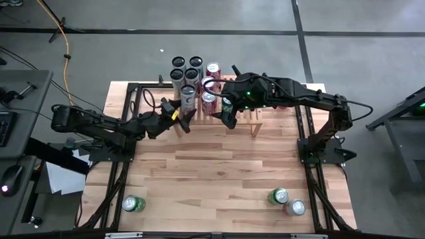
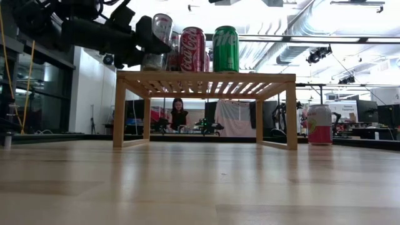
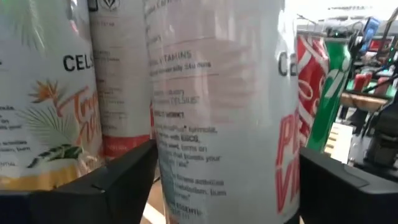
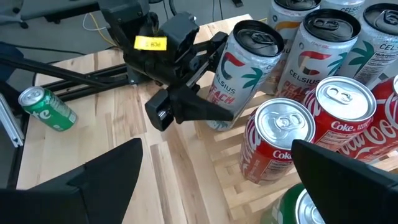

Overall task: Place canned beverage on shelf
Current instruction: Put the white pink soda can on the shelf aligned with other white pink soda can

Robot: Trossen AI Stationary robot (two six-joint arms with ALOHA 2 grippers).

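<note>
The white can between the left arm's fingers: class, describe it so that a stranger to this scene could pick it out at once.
Find the low light-wood shelf at the table's far side, crowded with cans. At its left end the left tool reaches in around one tall white Celsius can with a palm print. Unlike the white cans behind it and the red Coca-Cola cans beside it, it alone stands between dark fingers.

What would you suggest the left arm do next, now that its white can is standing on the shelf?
Probably back the left gripper straight away from the white Celsius can. The can stands upright on the shelf beside the other cans, and the fingers straddle it with visible gaps, so it looks released. Pulling straight back should avoid nudging it or the Coke can next to it.
</note>
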